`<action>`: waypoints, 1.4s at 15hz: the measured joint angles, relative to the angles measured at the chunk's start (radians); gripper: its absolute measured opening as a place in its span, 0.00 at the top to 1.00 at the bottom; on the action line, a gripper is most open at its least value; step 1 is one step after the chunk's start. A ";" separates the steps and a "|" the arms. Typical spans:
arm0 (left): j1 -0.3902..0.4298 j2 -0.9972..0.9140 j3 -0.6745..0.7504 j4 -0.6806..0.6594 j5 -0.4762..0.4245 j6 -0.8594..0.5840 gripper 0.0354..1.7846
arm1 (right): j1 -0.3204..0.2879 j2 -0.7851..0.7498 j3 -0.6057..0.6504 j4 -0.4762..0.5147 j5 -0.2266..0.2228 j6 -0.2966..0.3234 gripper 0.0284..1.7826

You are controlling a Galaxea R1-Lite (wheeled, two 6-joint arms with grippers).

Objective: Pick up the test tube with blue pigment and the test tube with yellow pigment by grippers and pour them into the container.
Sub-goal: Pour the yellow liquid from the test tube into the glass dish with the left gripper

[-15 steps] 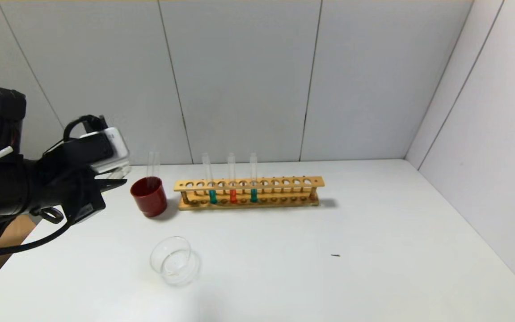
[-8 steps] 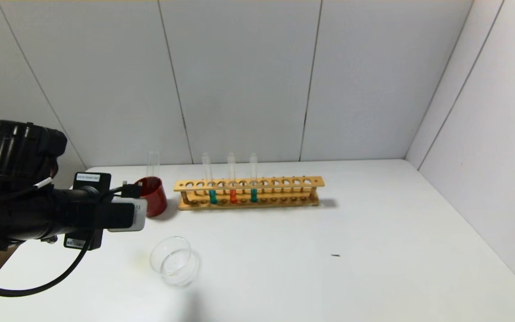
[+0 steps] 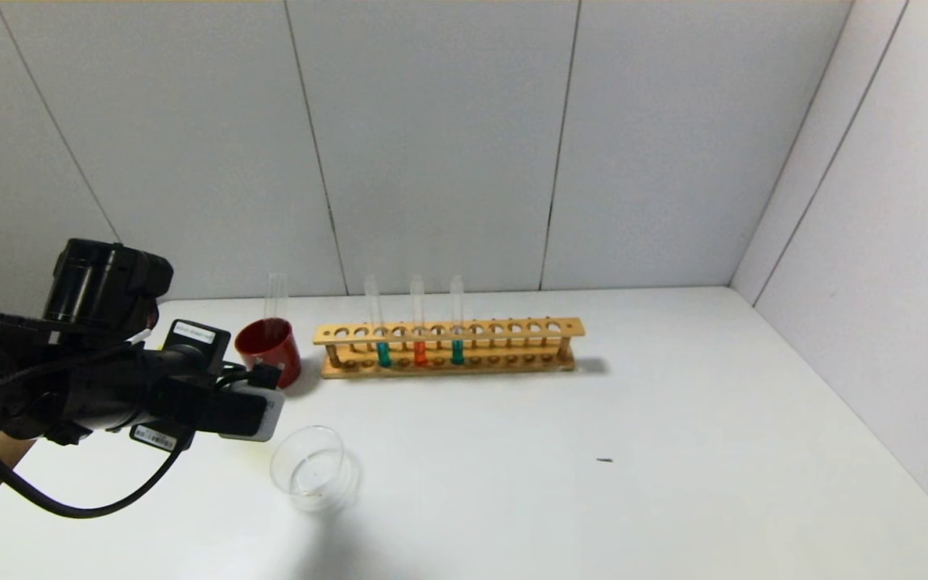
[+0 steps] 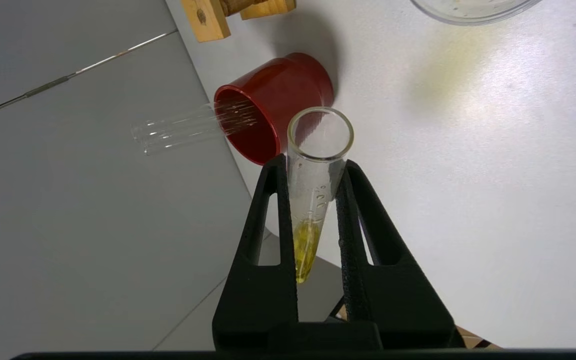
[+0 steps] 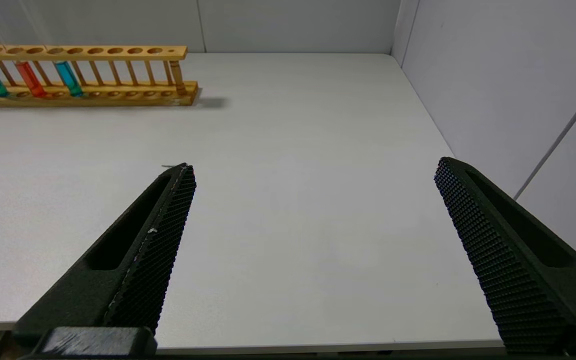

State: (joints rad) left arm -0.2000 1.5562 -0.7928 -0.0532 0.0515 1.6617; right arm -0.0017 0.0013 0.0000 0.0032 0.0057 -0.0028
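Note:
My left gripper point(image 4: 313, 162) is shut on the test tube with yellow pigment point(image 4: 307, 240), whose open mouth points away from the wrist. A little yellow liquid sits in its tapered bottom. In the head view the left gripper point(image 3: 258, 396) hangs low over the table, just left of the clear glass container point(image 3: 308, 467), whose rim also shows in the left wrist view point(image 4: 473, 10). Two test tubes with blue pigment point(image 3: 383, 353) point(image 3: 457, 351) stand in the wooden rack point(image 3: 512, 329). My right gripper point(image 5: 313, 167) is open and empty over the table's near edge.
A dark red cup point(image 3: 269, 350) with an empty glass tube point(image 3: 275, 294) stands left of the rack, behind the left gripper. An orange-liquid tube point(image 3: 420, 353) stands between the two blue ones. A small dark speck point(image 3: 604, 460) lies on the table.
My left arm has come down from beside the red cup and turned over, moving only slightly sideways. The tubes in the rack have not moved.

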 joint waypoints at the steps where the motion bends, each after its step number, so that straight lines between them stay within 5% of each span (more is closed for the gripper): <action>1: 0.000 0.015 0.000 -0.022 0.007 0.025 0.85 | 0.000 0.000 0.000 0.000 0.000 0.000 0.02; 21: -0.102 0.151 0.014 -0.083 0.113 0.260 0.85 | 0.000 0.000 0.000 0.000 0.000 0.000 0.02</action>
State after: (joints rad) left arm -0.3019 1.7072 -0.7787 -0.1360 0.1640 1.9213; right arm -0.0017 0.0009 0.0000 0.0032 0.0057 -0.0028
